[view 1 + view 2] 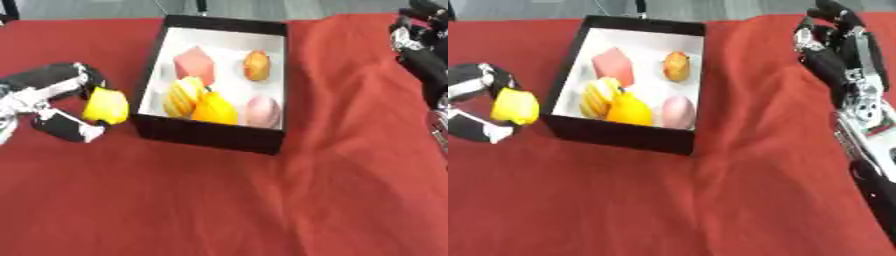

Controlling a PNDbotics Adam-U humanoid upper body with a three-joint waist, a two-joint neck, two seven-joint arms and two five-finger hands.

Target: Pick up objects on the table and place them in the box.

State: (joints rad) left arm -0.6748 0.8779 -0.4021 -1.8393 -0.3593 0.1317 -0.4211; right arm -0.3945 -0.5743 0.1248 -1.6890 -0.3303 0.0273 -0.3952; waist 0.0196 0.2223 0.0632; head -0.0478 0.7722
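A black box (206,134) with a white floor stands at the back middle of the red cloth. Inside lie a pink faceted block (194,64), a brown-orange fruit (256,65), a striped yellow piece (183,96), an orange-yellow fruit (215,108) and a pink egg shape (262,111). My left hand (54,97) hovers just left of the box, fingers and thumb curled round a yellow object (106,105). My right hand (833,42) is raised at the far right, fingers relaxed, holding nothing.
The red cloth (219,200) covers the table and has folds running right of the box. My right forearm (866,130) runs down the right edge of the right eye view.
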